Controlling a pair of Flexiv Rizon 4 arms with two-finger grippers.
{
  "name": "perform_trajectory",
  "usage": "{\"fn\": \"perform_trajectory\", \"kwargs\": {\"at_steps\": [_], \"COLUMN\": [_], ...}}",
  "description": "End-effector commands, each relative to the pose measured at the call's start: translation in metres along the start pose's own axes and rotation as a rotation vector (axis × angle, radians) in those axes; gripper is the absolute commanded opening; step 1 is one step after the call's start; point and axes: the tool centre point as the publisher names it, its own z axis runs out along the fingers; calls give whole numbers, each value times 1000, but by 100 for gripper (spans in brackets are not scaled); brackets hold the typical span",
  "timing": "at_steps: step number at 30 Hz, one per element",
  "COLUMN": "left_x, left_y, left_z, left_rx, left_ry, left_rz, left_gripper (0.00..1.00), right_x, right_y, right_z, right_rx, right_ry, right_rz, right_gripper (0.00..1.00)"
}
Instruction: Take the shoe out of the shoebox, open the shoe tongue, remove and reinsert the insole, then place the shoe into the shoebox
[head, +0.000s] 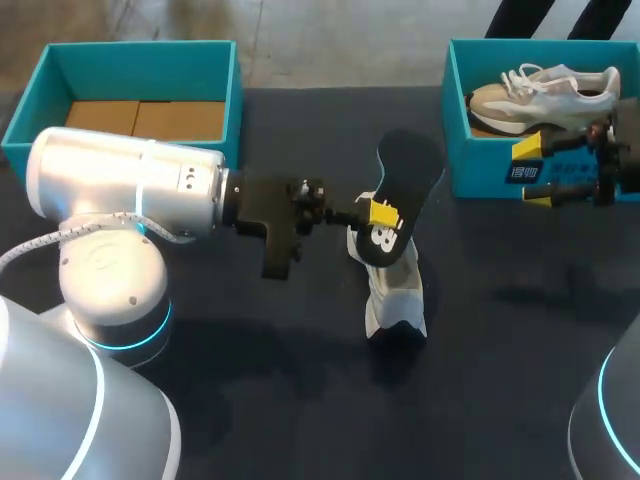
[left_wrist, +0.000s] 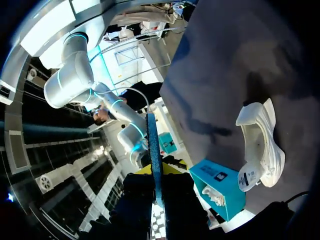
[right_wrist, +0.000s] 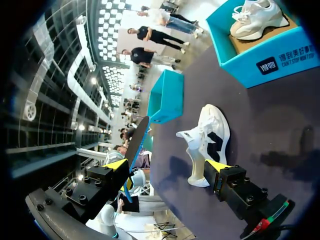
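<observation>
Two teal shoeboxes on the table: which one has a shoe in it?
The right shoebox: a beige-and-white sneaker lies inside it. The left shoebox shows only its bare cardboard floor.

You find free table (head: 520, 340) at the near right, and also between the left box (head: 140, 55) and the right box (head: 480, 165). The left arm (head: 130, 185) with the insole (head: 410, 165) bars the middle, close by the shoe (head: 397, 295).
</observation>
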Motion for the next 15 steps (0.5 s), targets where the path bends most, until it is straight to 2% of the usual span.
{"fn": "perform_trajectory", "kwargs": {"at_steps": [1, 8, 15], "left_x": [1, 6, 7], "left_y": [1, -6, -8], "left_z": [0, -4, -21], "left_rx": [-26, -55, -133], "left_ry": [11, 56, 64], "left_rz": [17, 52, 50], "left_gripper": [0, 0, 0], "right_x": [1, 1, 1], "right_y": [0, 0, 0], "right_z": [1, 1, 1], "right_rx": [-1, -1, -1], "right_ry": [-3, -3, -3], "right_rz": [0, 0, 0], "right_gripper": [100, 100, 100]}}
